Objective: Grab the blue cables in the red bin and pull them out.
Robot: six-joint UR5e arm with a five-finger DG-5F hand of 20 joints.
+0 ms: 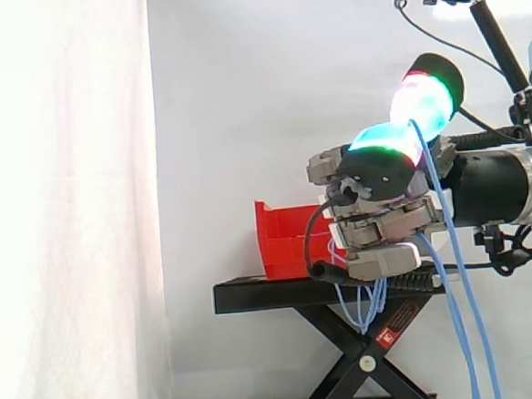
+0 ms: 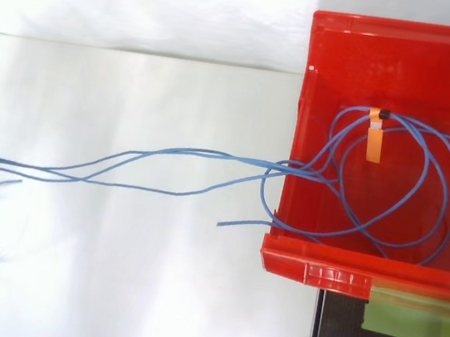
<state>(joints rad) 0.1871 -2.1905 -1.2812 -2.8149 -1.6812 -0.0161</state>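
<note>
Fingers of the hand (image 1: 377,217) curl round the blue cables (image 2: 304,173), seemingly pinching them. Strands stretch out over the red bin's (image 2: 319,274) rim, while loops with an orange tag (image 2: 373,143) lie inside.

Bright, even light throughout. In the side view the white curtain (image 1: 66,213) on the left is washed out to glare, greyer toward the right. The pads (image 1: 428,97) of the hand (image 1: 377,219) glow cyan, green and red. From above, the white surface (image 2: 110,270) glares behind the blue cables (image 2: 235,158), and the red bin (image 2: 319,274) is evenly lit.
</note>
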